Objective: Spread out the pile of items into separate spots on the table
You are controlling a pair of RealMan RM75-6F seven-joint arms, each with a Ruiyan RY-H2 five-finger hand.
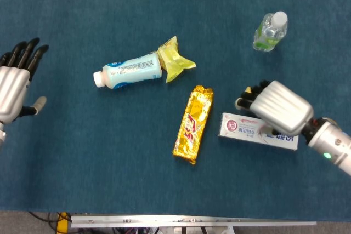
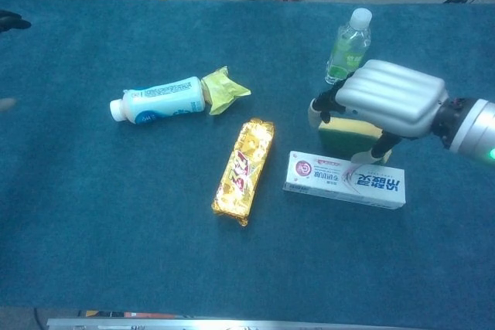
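Your right hand (image 2: 390,98) is gripping the sponge (image 2: 348,135) above the toothpaste box (image 2: 344,180), beside the gold bar (image 2: 244,169); your left hand (image 1: 15,86) is hovering with fingers spread, holding nothing

We see a white milk bottle (image 1: 129,70) lying on its side touching a yellow wrapper (image 1: 174,60), a gold snack bar (image 1: 193,124) flat, a toothpaste box (image 1: 249,130) beside it, and an upright water bottle (image 1: 270,32) apart.
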